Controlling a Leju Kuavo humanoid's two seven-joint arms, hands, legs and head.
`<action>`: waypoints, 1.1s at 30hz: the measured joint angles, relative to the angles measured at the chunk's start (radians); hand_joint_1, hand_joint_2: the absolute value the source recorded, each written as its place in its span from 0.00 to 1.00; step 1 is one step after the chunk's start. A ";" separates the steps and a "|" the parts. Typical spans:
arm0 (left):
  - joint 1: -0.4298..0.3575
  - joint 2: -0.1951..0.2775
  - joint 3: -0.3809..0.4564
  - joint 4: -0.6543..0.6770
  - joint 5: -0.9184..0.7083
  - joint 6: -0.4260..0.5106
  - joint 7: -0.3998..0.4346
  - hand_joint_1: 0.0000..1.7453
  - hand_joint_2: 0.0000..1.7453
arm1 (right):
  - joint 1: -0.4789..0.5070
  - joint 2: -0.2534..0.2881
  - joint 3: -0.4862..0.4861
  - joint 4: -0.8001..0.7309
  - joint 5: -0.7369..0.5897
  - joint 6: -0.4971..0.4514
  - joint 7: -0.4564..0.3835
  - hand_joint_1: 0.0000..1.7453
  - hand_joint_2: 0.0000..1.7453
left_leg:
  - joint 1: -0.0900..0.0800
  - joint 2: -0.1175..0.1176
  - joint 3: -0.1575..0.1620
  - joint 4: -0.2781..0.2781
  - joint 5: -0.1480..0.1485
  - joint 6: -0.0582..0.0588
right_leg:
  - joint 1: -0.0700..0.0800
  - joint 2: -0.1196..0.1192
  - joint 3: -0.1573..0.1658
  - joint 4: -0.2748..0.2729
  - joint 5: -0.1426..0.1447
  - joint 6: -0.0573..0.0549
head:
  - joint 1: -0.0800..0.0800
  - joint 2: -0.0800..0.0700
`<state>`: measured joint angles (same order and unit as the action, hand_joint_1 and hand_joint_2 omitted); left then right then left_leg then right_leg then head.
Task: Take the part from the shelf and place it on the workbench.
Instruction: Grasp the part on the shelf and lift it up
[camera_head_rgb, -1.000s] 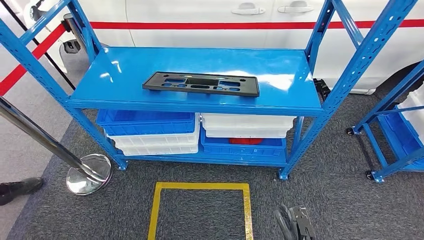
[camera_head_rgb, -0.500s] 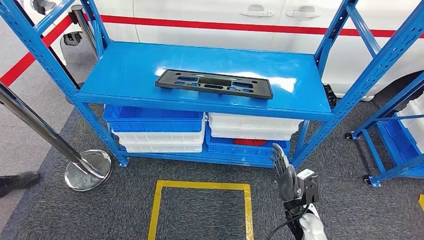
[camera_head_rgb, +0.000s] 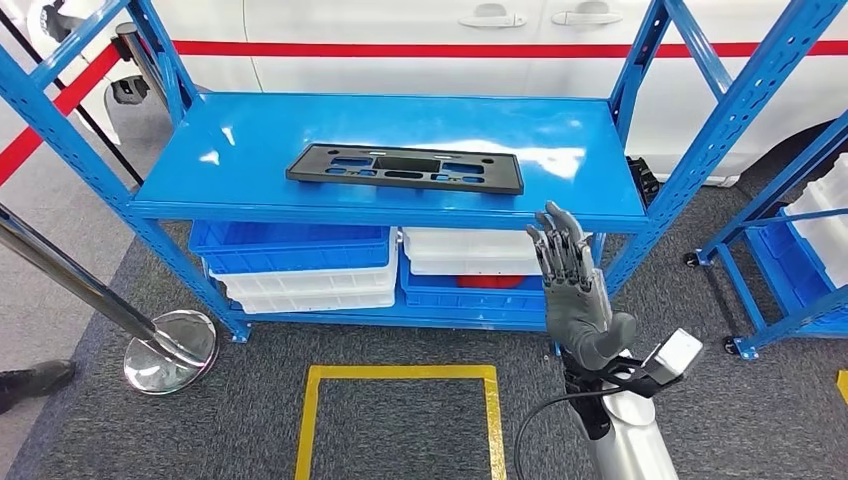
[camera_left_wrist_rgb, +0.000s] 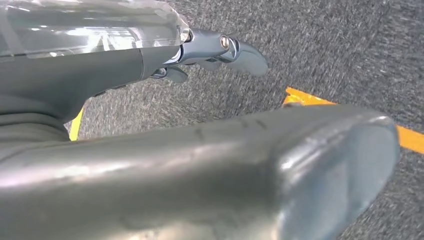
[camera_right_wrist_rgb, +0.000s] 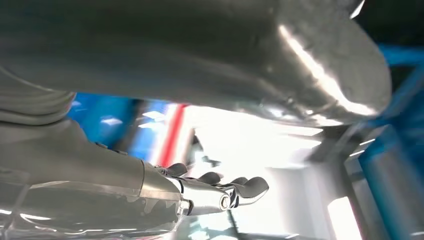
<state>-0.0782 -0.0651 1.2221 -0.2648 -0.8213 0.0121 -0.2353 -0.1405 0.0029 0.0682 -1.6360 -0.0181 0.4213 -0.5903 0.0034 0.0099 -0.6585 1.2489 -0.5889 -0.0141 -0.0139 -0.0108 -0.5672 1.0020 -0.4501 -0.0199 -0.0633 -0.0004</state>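
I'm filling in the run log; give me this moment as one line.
phase: reach | part: flat on shelf, untouched | right hand: open, raised before shelf edge | left hand: empty, over carpet

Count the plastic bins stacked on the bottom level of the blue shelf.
At least 5 visible: left stack, a blue bin over two white bins; right stack, a white bin over a blue bin. The right hand covers part of the right stack; more may be hidden.

part (camera_head_rgb: 404, 167) on shelf (camera_head_rgb: 250, 130), bins (camera_head_rgb: 300, 262) beneath
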 joint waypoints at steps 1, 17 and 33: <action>-0.001 0.000 0.016 0.002 -0.006 0.001 -0.002 0.00 0.00 | -0.004 -0.002 0.019 -0.028 -0.014 0.008 -0.009 0.00 0.00 | 0.004 0.000 -0.023 0.043 -0.009 -0.004 | 0.000 0.002 0.001 0.000 -0.001 0.000 | 0.000 0.000; -0.027 -0.011 0.160 0.023 -0.061 0.011 -0.019 0.00 0.00 | -0.048 -0.043 0.184 -0.295 -0.148 0.073 -0.033 0.00 0.00 | -0.003 -0.005 0.090 -0.241 0.143 0.051 | -0.006 0.013 -0.135 0.301 -0.138 0.046 | 0.000 0.000; -0.031 -0.020 0.175 0.032 -0.061 0.012 -0.020 0.00 0.00 | -0.054 -0.052 0.200 -0.324 -0.149 0.073 -0.033 0.00 0.00 | 0.006 -0.006 -0.033 0.036 0.024 -0.004 | 0.005 0.004 0.004 -0.013 0.011 0.000 | 0.000 0.000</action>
<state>-0.1093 -0.0851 1.3968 -0.2329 -0.8827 0.0244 -0.2548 -0.1946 -0.0491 0.2677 -1.9596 -0.1675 0.4948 -0.6230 0.0095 0.0041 -0.6916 1.2853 -0.5651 -0.0180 -0.0088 -0.0066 -0.5633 0.9891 -0.4391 -0.0196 -0.0633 -0.0004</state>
